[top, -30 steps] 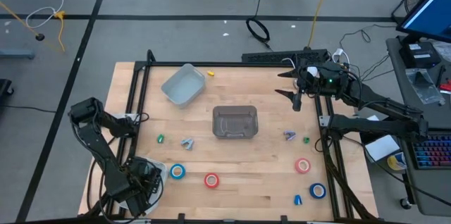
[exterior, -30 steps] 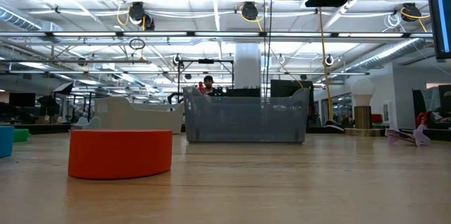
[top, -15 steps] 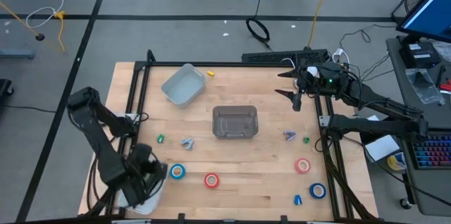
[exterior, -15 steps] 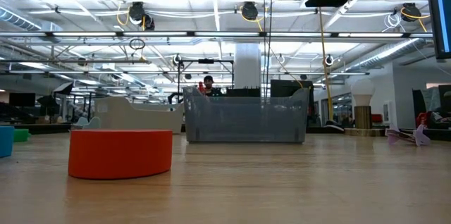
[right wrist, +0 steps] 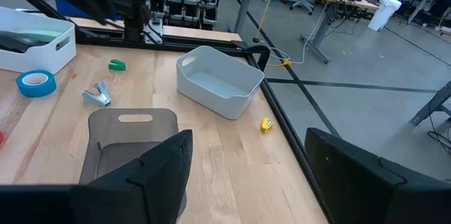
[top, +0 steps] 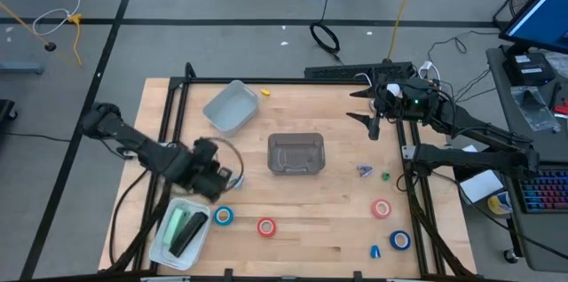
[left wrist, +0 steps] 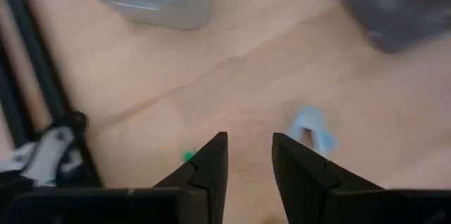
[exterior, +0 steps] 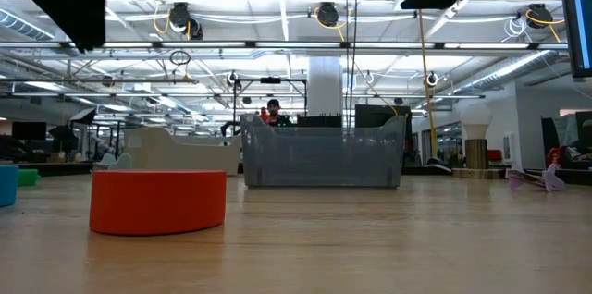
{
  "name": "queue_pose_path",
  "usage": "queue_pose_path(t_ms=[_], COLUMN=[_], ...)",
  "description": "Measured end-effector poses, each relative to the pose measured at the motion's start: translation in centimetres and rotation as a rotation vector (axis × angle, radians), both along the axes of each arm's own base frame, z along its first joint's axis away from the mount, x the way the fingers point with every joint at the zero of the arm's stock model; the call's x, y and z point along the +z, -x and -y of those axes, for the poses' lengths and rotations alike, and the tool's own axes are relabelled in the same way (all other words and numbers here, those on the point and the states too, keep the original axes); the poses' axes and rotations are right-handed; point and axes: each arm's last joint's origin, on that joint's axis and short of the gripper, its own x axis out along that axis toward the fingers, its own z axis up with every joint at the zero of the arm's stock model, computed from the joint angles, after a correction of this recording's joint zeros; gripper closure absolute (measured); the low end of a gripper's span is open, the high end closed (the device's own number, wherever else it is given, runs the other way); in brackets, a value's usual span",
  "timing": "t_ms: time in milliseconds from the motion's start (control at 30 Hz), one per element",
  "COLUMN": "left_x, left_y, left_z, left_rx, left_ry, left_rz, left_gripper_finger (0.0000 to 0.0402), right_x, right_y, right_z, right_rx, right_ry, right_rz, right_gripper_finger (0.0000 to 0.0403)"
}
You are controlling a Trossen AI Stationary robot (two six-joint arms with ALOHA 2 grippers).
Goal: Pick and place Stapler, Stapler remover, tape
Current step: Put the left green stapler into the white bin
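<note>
Left fingers point(left wrist: 208, 164) hover near pale-blue stapler remover point(left wrist: 312, 128).

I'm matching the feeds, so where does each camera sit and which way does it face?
High: overhead, straight down; both arms, left pincer mid-table.
Low: table height, level past red tape roll to grey bin; arm silhouettes above.
Left wrist: down past its fingers at pale-blue staple remover.
Right wrist: across table between wide fingers.
Shared: right wrist and high both show the white bin.
</note>
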Motion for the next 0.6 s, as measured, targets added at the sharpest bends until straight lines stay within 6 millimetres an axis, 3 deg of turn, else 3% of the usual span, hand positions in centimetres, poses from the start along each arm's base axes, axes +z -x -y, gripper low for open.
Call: queue_pose_path(t_ms=[233,600], left_x=[-1.6,-5.6], left_y=[-0.3,0.5], left_z=[-3.9,-5.0], left_rx=[0.218,0.324], left_ry=[0.183,0.278], left_rz=[-0.179,-0.258], left_gripper_finger=[0.0292,0.0211], right_x=[-0.1,-0.1], right_y=[0.0,0.0], right_z=[0.0,0.0], right_rx=[0.002,0.003], right_ry=[0.006,0.008], right_rz=[-0.009,-0.010], right_gripper_finger=[0.0135,0.0135])
